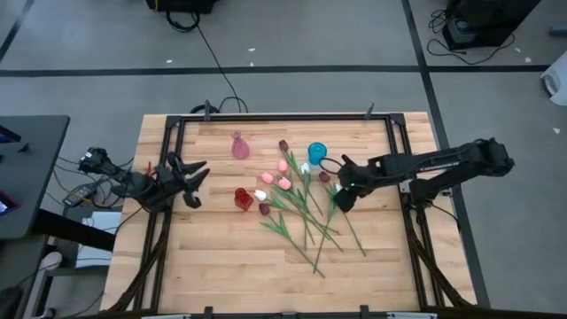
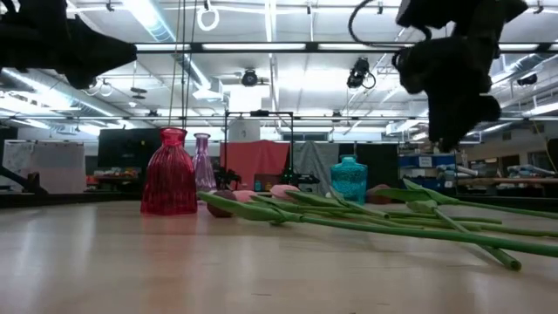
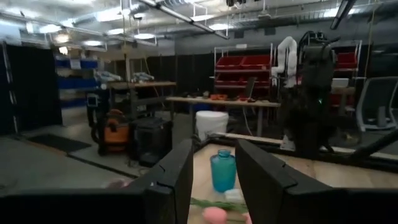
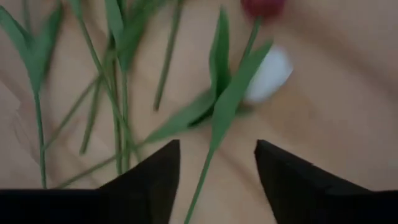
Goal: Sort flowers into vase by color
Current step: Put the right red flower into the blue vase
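A maroon tulip (image 4: 264,7) lies loose on the table, its stem running between the right gripper's (image 4: 216,163) parted fingers: a pickup is starting. Next, descend and close. Left gripper (image 1: 188,182) waits half-spread, empty, well away.

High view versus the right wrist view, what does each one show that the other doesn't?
Only the high view shows the whole table, the three vases, pink, red and teal, the full spread of flowers, and the left gripper waiting at the table's left side. Only the right wrist view shows the open right gripper straddling one green stem, with a white tulip head close ahead. Both show flowers lying on the wood.
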Robot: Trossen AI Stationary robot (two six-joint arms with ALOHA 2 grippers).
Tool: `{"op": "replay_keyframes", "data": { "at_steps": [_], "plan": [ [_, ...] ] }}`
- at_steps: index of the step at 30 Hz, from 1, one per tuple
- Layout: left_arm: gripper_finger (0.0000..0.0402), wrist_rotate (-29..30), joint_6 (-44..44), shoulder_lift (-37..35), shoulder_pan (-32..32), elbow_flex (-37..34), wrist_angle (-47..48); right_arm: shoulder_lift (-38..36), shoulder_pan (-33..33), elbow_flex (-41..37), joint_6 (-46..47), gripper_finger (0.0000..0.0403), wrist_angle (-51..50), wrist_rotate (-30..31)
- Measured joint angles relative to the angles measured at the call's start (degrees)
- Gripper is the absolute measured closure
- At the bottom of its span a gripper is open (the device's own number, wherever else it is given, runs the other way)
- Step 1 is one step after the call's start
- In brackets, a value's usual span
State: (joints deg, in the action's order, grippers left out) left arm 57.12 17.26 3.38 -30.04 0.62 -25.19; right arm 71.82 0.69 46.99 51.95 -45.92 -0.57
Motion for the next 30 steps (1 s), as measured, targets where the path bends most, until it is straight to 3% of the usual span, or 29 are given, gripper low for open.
{"op": "replay_keyframes", "data": {
  "at_steps": [3,7,15,26,30],
  "plan": [
    [0.0277,0.0,2.0,0.0,0.0,0.0,-2.0,3.6,0.0,0.0,0.9,0.0154,0.1,-4.2],
    [0.0277,0.0,5.1,0.0,0.0,0.0,-2.7,8.5,0.2,0.0,-0.1,0.0161,0.1,-5.0],
    [0.0277,0.3,8.2,0.0,0.0,0.0,-5.8,15.4,3.7,-0.1,-1.0,0.0216,1.2,-3.8],
    [0.0277,0.3,8.0,0.0,0.0,0.0,-3.8,16.3,7.5,-0.1,1.6,0.0277,3.6,3.1],
    [0.0277,0.3,8.0,0.0,0.0,0.0,-3.9,16.3,7.5,-0.1,3.0,0.0322,3.7,3.5]
  ]
}}
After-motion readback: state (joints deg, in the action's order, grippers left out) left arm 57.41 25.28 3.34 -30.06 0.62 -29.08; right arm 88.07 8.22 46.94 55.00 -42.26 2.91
